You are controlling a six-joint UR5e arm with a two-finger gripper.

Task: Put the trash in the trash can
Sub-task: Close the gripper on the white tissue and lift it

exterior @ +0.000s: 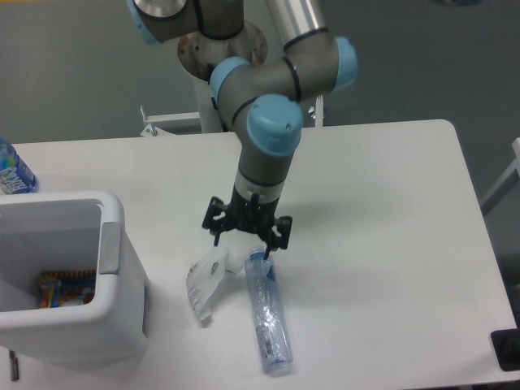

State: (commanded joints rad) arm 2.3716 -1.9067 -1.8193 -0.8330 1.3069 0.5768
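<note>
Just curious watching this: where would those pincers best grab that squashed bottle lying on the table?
Probably across the middle of the crushed bottle, coming straight down from above. It lies flat and long, cap end toward the open gripper, so fingers on either long side should close over its narrow width.

Lab: pedestal-mounted arm [268,106], white table [390,203].
</note>
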